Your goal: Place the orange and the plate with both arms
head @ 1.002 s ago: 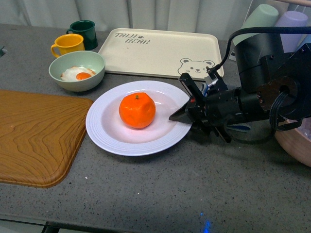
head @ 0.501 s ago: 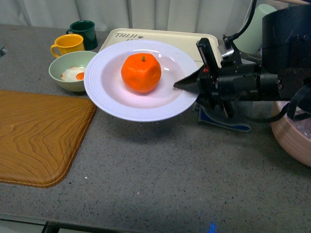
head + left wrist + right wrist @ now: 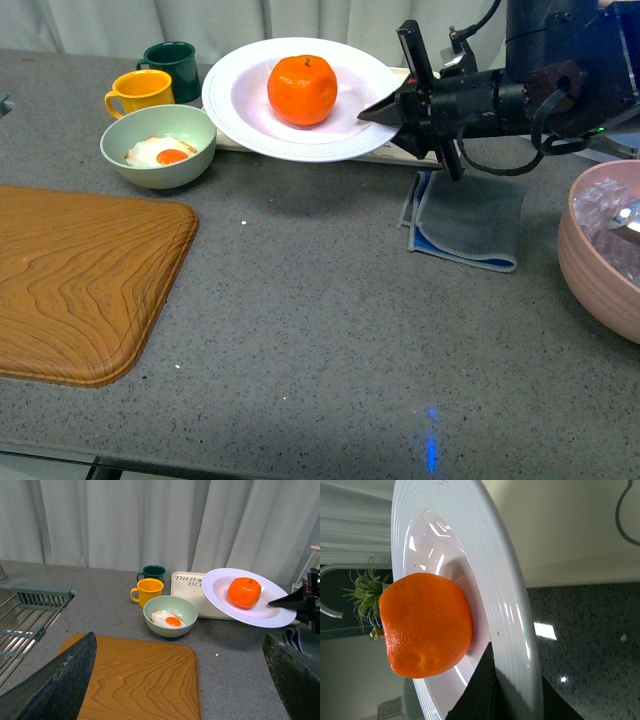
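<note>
Front view, lowest edge: bare grey counter (image 3: 330,380) with a small blue light spot. Lower left: wooden board (image 3: 80,280), flat on the counter. Right of centre: grey-blue cloth (image 3: 470,220), lying flat. Right edge: pink bowl (image 3: 600,250), partly cut off, with something clear and crinkly inside that can't be identified.

Further back on the left: mint bowl (image 3: 158,146) holding a fried egg (image 3: 160,154). Yellow mug (image 3: 140,92) sits just behind it, with the green mug (image 3: 172,62) behind that.

Upper middle: plate (image 3: 250,110) held off the counter and slightly tilted, its shadow falling on the counter below. It hangs over the cream tray (image 3: 395,152), which is mostly hidden by it. The orange (image 3: 302,90) sits in the plate's well, stem dimple up.

The right gripper (image 3: 395,108) comes in from the upper right and is clamped on the plate's right rim, one finger over the rim and one under. In the right wrist view a dark finger (image 3: 485,690) presses on the ridged rim, right beside the orange.

The left gripper (image 3: 178,639) shows only in the left wrist view. Its two dark fingers are spread wide at the frame's lower corners with nothing between them, above the board. A wire rack (image 3: 30,610) is at that frame's left, and a pale curtain (image 3: 125,525) runs along the back.
</note>
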Robot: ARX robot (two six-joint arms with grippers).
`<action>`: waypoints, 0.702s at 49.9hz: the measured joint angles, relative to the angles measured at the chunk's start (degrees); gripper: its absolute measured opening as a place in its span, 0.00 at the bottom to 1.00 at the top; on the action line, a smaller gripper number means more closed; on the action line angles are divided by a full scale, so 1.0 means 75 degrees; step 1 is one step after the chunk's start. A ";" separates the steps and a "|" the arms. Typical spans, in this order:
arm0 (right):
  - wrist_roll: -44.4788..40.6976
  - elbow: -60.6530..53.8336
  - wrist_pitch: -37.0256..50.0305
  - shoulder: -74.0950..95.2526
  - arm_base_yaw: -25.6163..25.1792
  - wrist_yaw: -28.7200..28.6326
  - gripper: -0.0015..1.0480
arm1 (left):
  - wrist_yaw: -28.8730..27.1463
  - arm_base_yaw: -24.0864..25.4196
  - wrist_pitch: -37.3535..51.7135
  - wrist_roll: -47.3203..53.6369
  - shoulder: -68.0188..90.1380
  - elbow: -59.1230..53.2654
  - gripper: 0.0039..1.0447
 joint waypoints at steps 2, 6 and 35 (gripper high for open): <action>0.0061 0.0414 -0.0152 0.0256 0.0000 0.0015 0.04 | 0.0000 0.0000 0.0000 0.0000 0.0000 0.0000 0.94; 0.0067 0.1139 -0.0510 0.0662 0.0000 0.0050 0.04 | 0.0000 0.0000 -0.0003 0.0000 0.0000 0.0000 0.94; -0.0041 0.7297 -0.4342 0.3934 -0.0093 0.0527 0.04 | 0.0000 0.0000 -0.0003 0.0000 0.0000 0.0000 0.94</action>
